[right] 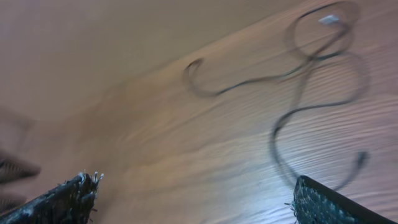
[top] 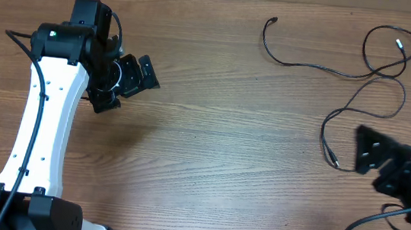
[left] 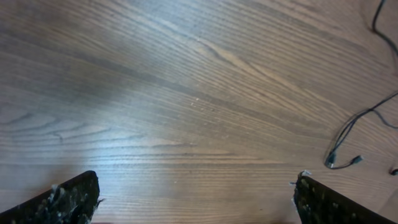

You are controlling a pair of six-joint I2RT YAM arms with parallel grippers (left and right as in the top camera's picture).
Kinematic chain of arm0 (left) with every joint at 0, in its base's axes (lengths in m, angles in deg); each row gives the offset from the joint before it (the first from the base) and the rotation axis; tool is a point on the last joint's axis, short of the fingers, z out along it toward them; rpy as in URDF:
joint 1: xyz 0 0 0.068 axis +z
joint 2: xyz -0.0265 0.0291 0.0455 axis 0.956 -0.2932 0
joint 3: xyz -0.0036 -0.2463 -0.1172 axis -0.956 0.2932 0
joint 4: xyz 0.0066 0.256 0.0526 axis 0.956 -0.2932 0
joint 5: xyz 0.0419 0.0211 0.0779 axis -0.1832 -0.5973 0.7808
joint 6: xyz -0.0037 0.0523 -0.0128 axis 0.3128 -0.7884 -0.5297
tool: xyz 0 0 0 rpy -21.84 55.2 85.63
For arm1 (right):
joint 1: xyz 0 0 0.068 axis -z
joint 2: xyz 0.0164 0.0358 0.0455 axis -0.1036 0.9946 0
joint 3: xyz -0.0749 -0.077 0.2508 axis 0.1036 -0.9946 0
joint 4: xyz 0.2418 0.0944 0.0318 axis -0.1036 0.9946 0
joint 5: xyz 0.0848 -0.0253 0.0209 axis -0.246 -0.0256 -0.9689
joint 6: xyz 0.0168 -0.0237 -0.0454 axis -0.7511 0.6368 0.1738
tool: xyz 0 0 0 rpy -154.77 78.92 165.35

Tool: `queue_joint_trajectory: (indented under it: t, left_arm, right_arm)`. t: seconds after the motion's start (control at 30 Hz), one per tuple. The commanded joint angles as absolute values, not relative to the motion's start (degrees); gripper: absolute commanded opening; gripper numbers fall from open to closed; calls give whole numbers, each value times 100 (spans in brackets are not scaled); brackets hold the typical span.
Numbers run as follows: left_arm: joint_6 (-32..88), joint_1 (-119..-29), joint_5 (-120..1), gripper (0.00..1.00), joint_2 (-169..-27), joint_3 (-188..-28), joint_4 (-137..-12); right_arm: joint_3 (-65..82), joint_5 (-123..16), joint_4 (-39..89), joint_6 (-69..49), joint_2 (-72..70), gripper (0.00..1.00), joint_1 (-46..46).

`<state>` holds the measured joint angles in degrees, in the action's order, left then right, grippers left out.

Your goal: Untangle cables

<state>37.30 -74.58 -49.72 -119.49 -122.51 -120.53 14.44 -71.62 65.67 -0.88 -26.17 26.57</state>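
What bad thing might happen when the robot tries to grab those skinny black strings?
1. The cables lie flat on the table and are far thinner than the open right gripper, so it might miss them or scrape the wood.
2. They cross in loops, so tugging one may drag the other or tighten the tangle.
3. The open left gripper is far away, so it probably cannot hold the other cord down.

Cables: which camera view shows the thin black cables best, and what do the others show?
Overhead: the cables appear sharp, with their full loops laid out on the table. The left wrist view catches only a short stretch at its right edge; the right wrist view shows most loops, but blurred.
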Motion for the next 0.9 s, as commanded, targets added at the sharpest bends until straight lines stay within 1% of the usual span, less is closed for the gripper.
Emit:
queue_joint_trajectory:
  t: [0.0, 0.07, 0.2, 0.87]
  left_arm:
    - [3723, -7447, -4810, 100, -11967, -12294, -12171]
    - [3721, -7447, -4808, 99, -11967, -12296, -12256]
    - [3723, -7447, -4808, 99, -11967, -12296, -12260]
    - [3723, -7447, -4803, 99, -11967, -12294, -12243]
  right_arm:
    - [1525, -6856, 6727, 148, -2593, 100, 1291]
    - [1525, -6307, 6904, 260, -2593, 100, 779]
    - [1525, -5793, 7236, 260, -2593, 100, 231]
    - [1525, -5780, 7481, 260, -2593, 100, 172]
